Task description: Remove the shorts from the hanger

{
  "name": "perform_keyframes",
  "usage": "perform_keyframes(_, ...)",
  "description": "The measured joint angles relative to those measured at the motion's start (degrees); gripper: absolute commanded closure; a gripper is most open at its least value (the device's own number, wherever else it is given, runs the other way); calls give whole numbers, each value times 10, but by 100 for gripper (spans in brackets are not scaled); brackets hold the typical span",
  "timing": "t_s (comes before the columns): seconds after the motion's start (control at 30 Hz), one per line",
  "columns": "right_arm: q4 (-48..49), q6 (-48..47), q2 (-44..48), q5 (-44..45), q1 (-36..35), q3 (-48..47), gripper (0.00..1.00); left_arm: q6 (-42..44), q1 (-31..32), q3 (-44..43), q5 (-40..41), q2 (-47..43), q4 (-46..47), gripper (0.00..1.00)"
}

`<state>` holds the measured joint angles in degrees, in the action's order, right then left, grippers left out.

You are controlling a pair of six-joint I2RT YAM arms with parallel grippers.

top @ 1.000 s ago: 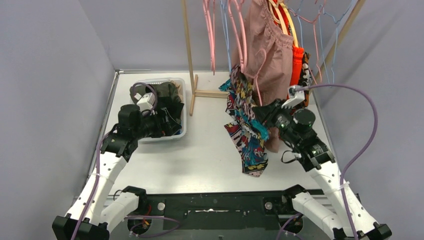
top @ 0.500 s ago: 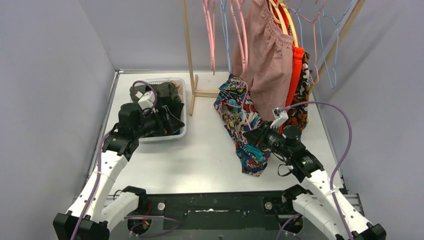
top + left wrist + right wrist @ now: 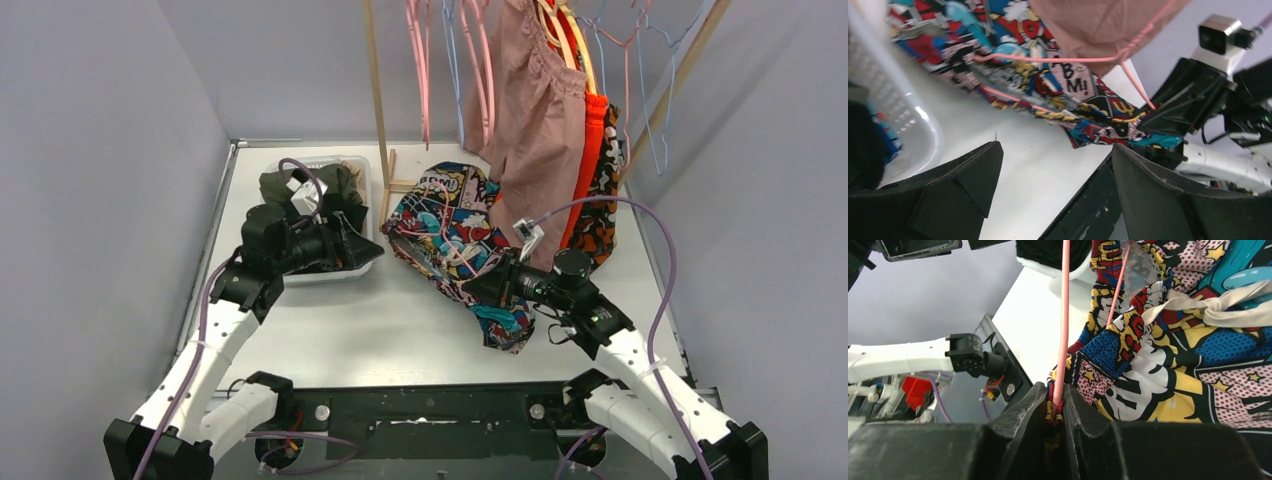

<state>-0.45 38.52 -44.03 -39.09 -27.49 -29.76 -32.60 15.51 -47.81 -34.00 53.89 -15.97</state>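
1. Over mid-desk (image 3: 400, 320), comic shorts (image 3: 445, 230) sag, threaded on pink hanger (image 3: 1064, 315).
2. Right gripper (image 3: 1055, 407): jaws pinched on the comic shorts' edge with hanger wire between.
3. Left gripper (image 3: 1055, 165): jaws wide, holding nothing, at bin (image 3: 320, 274).
4. Pink shorts (image 3: 535, 130) hang behind, touching comic shorts.

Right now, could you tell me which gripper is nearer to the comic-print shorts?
Right. The right gripper is shut on the comic-print shorts and the pink hanger wire; the left gripper hangs open beside the bin, not touching them.
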Motion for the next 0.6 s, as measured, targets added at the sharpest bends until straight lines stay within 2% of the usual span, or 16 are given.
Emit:
perform_keyframes(0.2,4,-21,-30,-48,-10,-17,100,17,94,-15,29,1,20,21)
perform_keyframes(0.43,3,-33,-30,-66,-18,-18,100,58,211,-35,150,13,49,24)
perform_keyframes(0.6,3,-34,-30,-68,-20,-23,100,80,259,-48,226,46,103,28)
